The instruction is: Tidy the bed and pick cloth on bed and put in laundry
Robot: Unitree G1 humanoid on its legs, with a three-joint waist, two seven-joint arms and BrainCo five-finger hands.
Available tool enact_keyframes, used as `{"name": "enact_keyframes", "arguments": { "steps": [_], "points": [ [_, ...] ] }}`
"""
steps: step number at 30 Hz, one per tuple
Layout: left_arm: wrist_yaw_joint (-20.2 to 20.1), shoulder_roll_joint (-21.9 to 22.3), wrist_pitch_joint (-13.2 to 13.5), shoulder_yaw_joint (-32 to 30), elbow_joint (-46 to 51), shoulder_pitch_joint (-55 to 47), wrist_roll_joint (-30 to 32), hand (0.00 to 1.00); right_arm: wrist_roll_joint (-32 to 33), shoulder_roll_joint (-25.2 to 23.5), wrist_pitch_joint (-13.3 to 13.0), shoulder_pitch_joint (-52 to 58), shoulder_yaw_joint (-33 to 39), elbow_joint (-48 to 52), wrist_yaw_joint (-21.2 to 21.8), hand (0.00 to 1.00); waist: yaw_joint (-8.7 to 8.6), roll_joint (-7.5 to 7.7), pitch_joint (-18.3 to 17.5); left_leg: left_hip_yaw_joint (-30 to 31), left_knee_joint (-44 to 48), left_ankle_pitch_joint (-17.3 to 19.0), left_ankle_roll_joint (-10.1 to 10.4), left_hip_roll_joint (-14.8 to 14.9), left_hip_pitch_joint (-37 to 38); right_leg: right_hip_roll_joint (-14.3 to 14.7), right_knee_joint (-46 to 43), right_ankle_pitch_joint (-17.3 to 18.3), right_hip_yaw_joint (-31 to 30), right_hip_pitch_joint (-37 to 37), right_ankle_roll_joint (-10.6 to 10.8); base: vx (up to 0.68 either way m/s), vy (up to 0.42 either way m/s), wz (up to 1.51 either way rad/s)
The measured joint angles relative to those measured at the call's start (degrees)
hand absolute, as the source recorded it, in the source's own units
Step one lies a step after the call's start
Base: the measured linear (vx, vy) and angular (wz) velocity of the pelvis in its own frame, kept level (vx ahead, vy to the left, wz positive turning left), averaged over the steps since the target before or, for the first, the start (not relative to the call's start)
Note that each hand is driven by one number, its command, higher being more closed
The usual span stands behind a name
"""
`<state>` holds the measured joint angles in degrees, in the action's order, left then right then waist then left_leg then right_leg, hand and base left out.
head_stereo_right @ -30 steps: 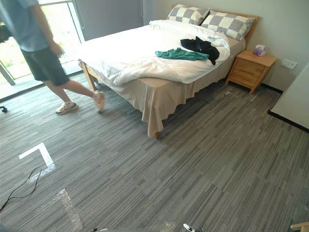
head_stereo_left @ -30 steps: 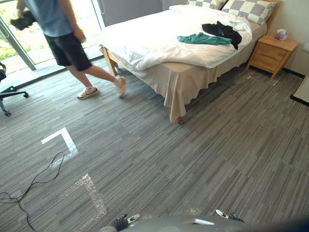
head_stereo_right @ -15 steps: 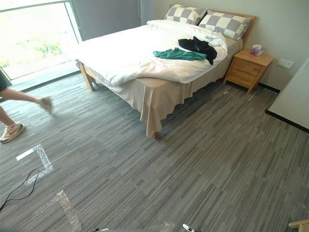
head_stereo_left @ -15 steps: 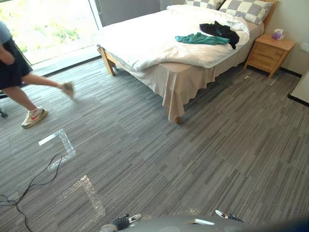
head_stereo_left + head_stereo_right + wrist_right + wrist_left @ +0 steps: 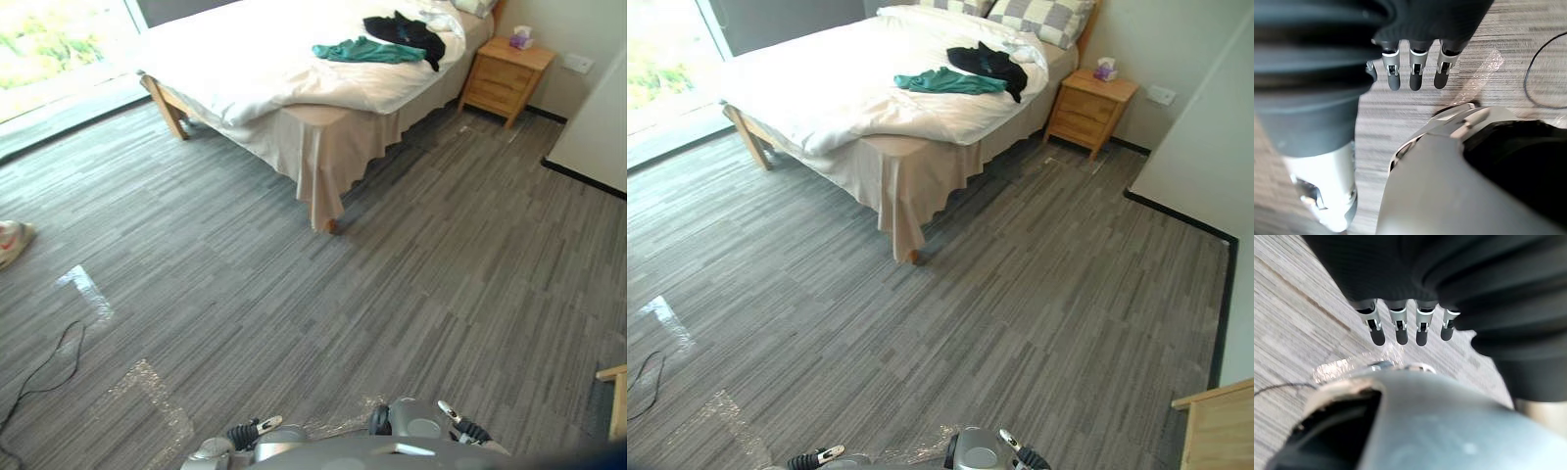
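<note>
Green cloth (image 5: 358, 49) and black cloth (image 5: 407, 29) lie well away from us. Our left hand (image 5: 1397, 328) and right hand (image 5: 1415, 76) hang low, fingers straight and slightly apart. Grey carpet (image 5: 411, 284) stretches to the bed (image 5: 323, 157), where both seem to touch on the white duvet (image 5: 245, 59); a nightstand (image 5: 500, 78) stands beside.

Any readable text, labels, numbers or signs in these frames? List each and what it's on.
No readable text.
Tissue box on the nightstand: any print is too small to read.
Green cloth and black cloth on the bed: no print visible.
Tape marks on the floor: no writing.
</note>
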<state>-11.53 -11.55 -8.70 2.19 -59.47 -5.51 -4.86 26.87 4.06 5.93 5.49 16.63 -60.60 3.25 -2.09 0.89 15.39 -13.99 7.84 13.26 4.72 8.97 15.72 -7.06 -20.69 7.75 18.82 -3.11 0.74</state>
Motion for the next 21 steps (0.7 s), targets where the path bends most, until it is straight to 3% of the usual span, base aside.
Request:
{"name": "enact_keyframes", "arguments": {
  "steps": [3,6,8,9,10,11,12,13,14,15,16,17,18,19,20,21],
  "points": [
    [0.23,1.23,0.25,-1.04,-0.28,0.57,2.21,0.00,-0.21,-0.62,-0.15,-0.88,3.10,1.46,-0.01,0.00,0.10,-1.61,1.91,-4.58,-2.79,-1.36,3.02,3.50,3.37,2.69,-5.21,3.95,1.89,-1.42,-2.22,0.22,-0.275,-0.34],
    [0.53,1.95,0.11,-1.74,-0.46,0.26,3.66,0.00,-0.53,-1.21,-0.17,-0.41,4.14,2.28,0.09,0.00,-0.15,-1.91,1.43,-7.43,-0.87,-0.81,3.14,4.38,4.18,3.27,-7.50,9.74,2.39,-1.95,-2.92,0.15,-0.219,-0.33],
    [2.02,2.20,1.79,-2.77,0.33,-0.09,3.68,0.00,-1.22,-1.37,-0.44,0.56,5.31,1.96,0.17,0.00,0.09,-1.76,0.30,-7.13,14.73,1.28,1.30,7.22,-0.84,3.82,-7.23,11.79,2.05,-1.09,-4.64,0.20,-0.169,-0.42],
    [2.95,2.11,2.61,-2.74,0.99,-0.63,2.89,0.00,-3.22,-0.30,-0.76,0.70,5.01,1.55,0.77,0.00,-0.04,-3.02,-0.56,-5.72,26.73,0.95,0.94,10.16,-5.14,5.66,-5.47,11.86,1.87,0.10,-4.75,0.20,-0.118,-0.33],
    [3.18,2.40,2.86,-2.74,1.00,-0.74,2.33,0.00,-4.13,0.23,-0.89,0.82,4.70,1.42,1.10,0.00,-0.11,-3.83,-1.10,-5.35,30.50,0.02,0.11,11.05,-6.46,6.45,-4.75,11.91,1.77,0.53,-4.84,0.35,-0.118,-0.28],
    [3.69,3.66,3.18,-2.88,0.93,-0.86,1.32,0.00,-6.46,1.61,-1.41,0.88,3.27,0.77,1.73,0.00,-0.70,-5.79,-2.01,-3.72,38.10,-5.30,-3.06,13.07,-9.02,9.08,-2.12,11.99,0.81,2.78,-5.27,0.33,-0.061,-0.30],
    [4.41,4.00,3.89,-3.62,1.01,-1.14,0.65,0.00,-7.90,2.19,-1.48,0.73,2.47,-0.15,2.36,0.00,-0.69,-6.17,-2.17,-0.22,43.73,-12.67,-2.92,13.56,-11.69,10.74,1.76,10.89,-0.98,6.48,-6.65,0.42,-0.060,-0.34],
    [4.57,3.82,4.33,-4.01,1.23,-1.23,0.18,0.00,-8.61,2.43,-1.46,0.63,1.87,-0.37,2.52,0.00,-0.54,-6.09,-2.24,1.26,46.52,-12.31,-2.24,13.24,-12.96,11.07,3.16,10.33,-1.59,8.05,-7.35,0.44,-0.011,-0.61],
    [5.01,4.13,5.29,-4.94,2.65,-1.24,-0.87,0.00,-11.39,3.12,-1.36,-1.01,0.64,-1.90,2.89,0.00,0.13,-5.15,-1.71,3.70,54.61,-5.59,-1.54,9.59,-17.83,10.70,6.62,9.43,-4.42,12.21,-8.36,0.37,0.017,-0.66],
    [4.89,4.06,5.38,-5.05,3.02,-1.10,-1.05,0.00,-12.36,3.09,-1.39,-2.10,0.40,-2.19,3.19,0.00,0.20,-4.76,-1.45,3.63,55.35,-2.40,-1.64,7.03,-20.39,10.34,8.73,8.35,-5.75,14.35,-7.94,0.36,0.024,-0.71],
    [4.87,4.34,5.32,-5.11,3.12,-0.98,-1.41,0.00,-12.64,3.10,-1.40,-2.84,0.40,-2.33,3.38,0.00,0.25,-4.54,-1.29,3.12,54.78,-0.39,-2.20,5.52,-21.97,9.97,9.68,7.78,-6.58,15.44,-7.74,0.31,0.053,-0.80],
    [4.32,4.35,5.51,-5.35,3.49,-1.43,-2.47,0.00,-12.81,3.07,-1.50,-3.84,0.48,-2.46,3.65,0.00,1.54,-4.10,-0.99,1.05,49.36,3.09,-3.28,2.09,-24.93,8.69,11.34,7.34,-8.64,17.66,-7.27,0.40,0.096,-1.00],
    [3.92,4.28,5.74,-5.73,3.73,-0.91,-3.14,0.00,-13.37,2.50,-1.66,-5.15,0.96,-2.51,3.96,0.00,2.77,-3.48,-0.54,-1.64,40.42,3.87,-3.60,-0.69,-26.77,7.13,12.22,7.27,-9.60,19.81,-6.73,0.42,0.112,-0.99],
    [3.68,4.16,5.87,-5.76,3.75,-0.39,-3.25,0.00,-13.69,2.02,-1.78,-5.22,1.10,-2.51,4.02,0.00,3.08,-3.17,-0.36,-3.00,34.86,3.48,-3.67,-1.84,-27.08,6.47,12.49,7.35,-9.65,20.89,-6.25,0.45,0.106,-0.73],
    [3.06,4.15,6.16,-5.72,3.70,-0.76,-3.25,0.00,-13.85,1.44,-1.96,-4.86,1.37,-2.32,4.19,0.00,3.10,-3.18,-0.36,-5.19,20.35,-2.37,-4.18,-3.59,-26.47,5.85,12.95,7.69,-9.07,23.09,-3.40,0.37,0.085,-0.39],
    [2.94,4.36,6.30,-5.64,3.69,-1.19,-3.25,0.00,-13.99,1.32,-1.99,-4.64,1.36,-2.08,4.39,0.00,2.99,-3.62,-0.60,-5.78,14.72,-6.25,-4.56,-3.97,-26.19,6.09,13.02,8.06,-8.64,23.93,-2.57,0.56,0.174,-0.35]
  ]
}}
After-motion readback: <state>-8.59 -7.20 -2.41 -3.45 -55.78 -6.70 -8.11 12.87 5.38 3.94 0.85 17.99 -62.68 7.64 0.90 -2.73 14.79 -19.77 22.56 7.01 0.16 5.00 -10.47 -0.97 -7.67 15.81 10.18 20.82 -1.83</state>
